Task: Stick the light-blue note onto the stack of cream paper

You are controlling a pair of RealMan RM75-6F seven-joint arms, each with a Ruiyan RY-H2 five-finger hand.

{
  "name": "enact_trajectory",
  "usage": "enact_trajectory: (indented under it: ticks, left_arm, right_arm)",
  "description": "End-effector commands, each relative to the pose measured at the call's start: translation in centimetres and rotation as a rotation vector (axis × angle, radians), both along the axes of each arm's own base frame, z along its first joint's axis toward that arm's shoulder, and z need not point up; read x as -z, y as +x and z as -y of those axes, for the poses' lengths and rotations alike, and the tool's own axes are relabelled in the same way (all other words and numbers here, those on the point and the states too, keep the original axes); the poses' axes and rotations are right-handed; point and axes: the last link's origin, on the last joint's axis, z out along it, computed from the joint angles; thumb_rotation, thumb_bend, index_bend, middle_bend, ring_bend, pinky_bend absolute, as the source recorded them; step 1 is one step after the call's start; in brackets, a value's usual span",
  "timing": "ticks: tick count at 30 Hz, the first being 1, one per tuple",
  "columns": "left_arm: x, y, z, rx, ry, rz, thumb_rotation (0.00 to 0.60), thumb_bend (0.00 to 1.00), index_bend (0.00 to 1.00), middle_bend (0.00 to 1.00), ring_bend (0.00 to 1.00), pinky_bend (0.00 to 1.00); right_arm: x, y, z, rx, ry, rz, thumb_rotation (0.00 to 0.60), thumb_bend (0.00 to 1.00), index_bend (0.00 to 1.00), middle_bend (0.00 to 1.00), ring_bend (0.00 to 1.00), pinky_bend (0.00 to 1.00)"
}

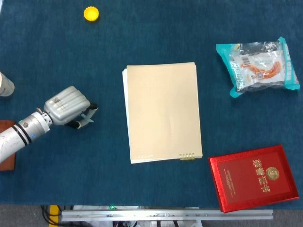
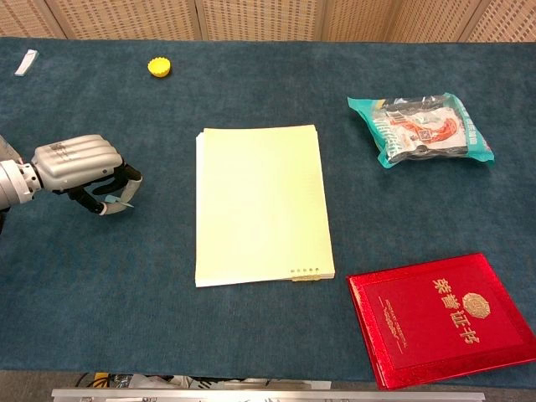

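Observation:
The stack of cream paper (image 1: pixel 163 111) lies flat in the middle of the blue table, and the chest view shows it too (image 2: pixel 260 205). My left hand (image 1: pixel 68 106) hovers to the left of the stack, a short gap away, with its fingers curled downward. It pinches a small light-blue note (image 1: pixel 87 117) at its fingertips. In the chest view the same hand (image 2: pixel 77 164) holds the note (image 2: pixel 122 198) just above the cloth. Most of the note is hidden under the fingers. My right hand appears in neither view.
A yellow bottle cap (image 1: pixel 91 13) lies at the far left. A snack bag (image 1: pixel 258 65) sits at the right, and a red booklet (image 1: pixel 254 177) lies near the front right, close to the stack's corner. A white cylinder (image 1: pixel 4 85) and a brown block (image 1: pixel 7 156) stand at the left edge.

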Motion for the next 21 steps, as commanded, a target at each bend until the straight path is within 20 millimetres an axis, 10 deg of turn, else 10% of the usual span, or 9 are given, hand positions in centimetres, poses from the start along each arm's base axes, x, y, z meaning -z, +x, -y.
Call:
enact_trajectory:
  ticks: [1,21]
  left_arm:
    - [-0.4,1.6,-0.1,0.061,-0.002,0.005,0.6,0.33,0.57,0.84,0.87,0.84]
    - [1.8,10.5,1.4,0.268,-0.081,0.059,0.6,0.33,0.57,0.85,0.88,0.84]
  right_arm:
    - [0.1,0.0,0.1,-0.001,0.001,0.001,0.6,0.01,0.05,0.15,0.0,0.0]
    - [-0.4,-0.2,-0.2,-0.014,-0.022,0.017,0.6,0.01,0.05,0.15,0.0,0.0]
